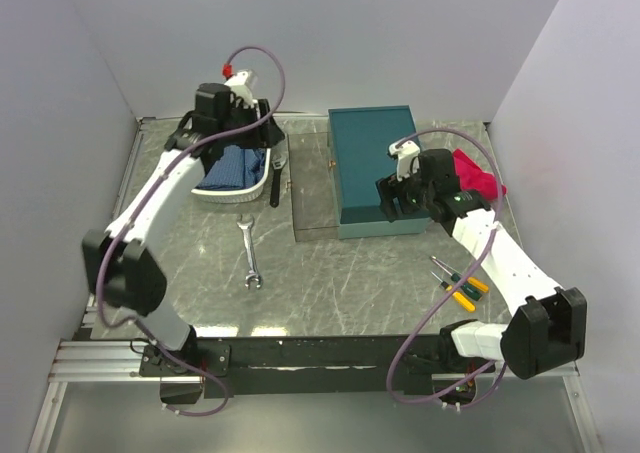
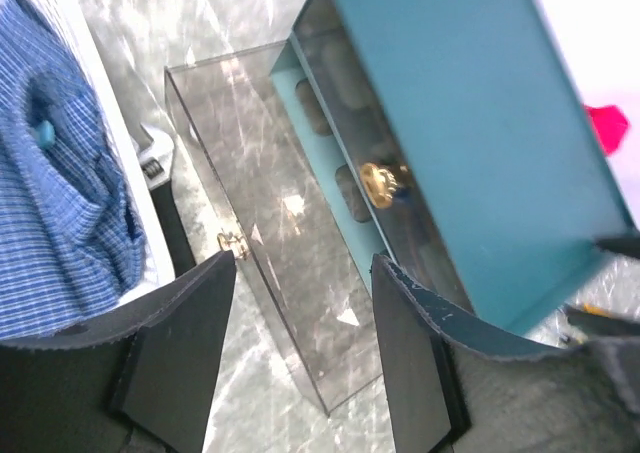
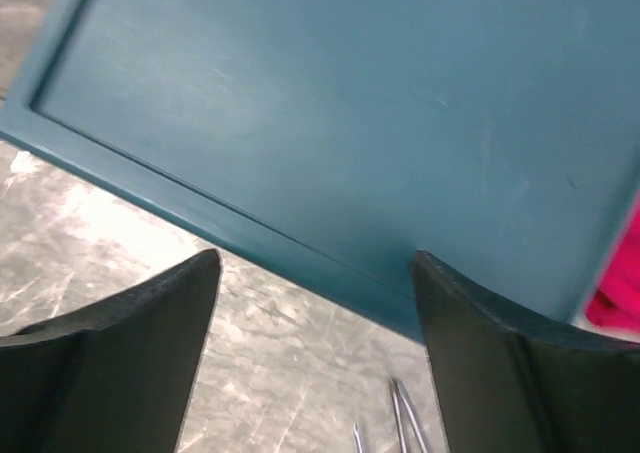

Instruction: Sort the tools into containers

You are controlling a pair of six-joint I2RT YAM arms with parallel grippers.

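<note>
The teal box (image 1: 372,163) stands open at the back right, with a grey see-through drawer pulled out on its left side. A silver spanner (image 1: 250,253) lies in the middle. A dark-handled wrench (image 1: 276,181) lies beside the white basket (image 1: 225,195). Yellow- and green-handled screwdrivers (image 1: 460,288) lie front right. My left gripper (image 1: 266,131) is open and empty above the basket's right end. It shows the box (image 2: 470,123), the drawer (image 2: 290,223) and the wrench (image 2: 172,235) past its gripper (image 2: 302,263). My right gripper (image 1: 393,199) is open and empty over the box's front right corner (image 3: 350,123); its gripper (image 3: 315,258) frames bare table and screwdriver tips (image 3: 402,418).
A blue checked cloth (image 1: 232,165) fills the white basket and also shows in the left wrist view (image 2: 60,193). A red cloth (image 1: 478,173) lies right of the box and shows in the right wrist view (image 3: 612,303). Grey walls close in left, back and right.
</note>
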